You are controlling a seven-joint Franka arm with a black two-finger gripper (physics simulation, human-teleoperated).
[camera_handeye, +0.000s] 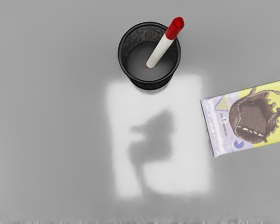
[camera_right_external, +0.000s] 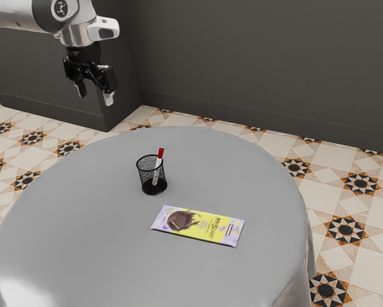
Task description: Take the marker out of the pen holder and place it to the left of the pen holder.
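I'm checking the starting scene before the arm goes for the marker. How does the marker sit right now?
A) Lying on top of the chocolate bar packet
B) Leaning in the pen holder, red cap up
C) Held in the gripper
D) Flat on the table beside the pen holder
B: the marker leans inside the mesh pen holder, its red cap sticking up past the rim.

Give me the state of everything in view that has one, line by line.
Gripper: open, holding nothing.
Marker: capped, leaning inside the holder, red end up.
Holder: upright, open-topped, the marker in it.
Packet: lying flat, printed side up.
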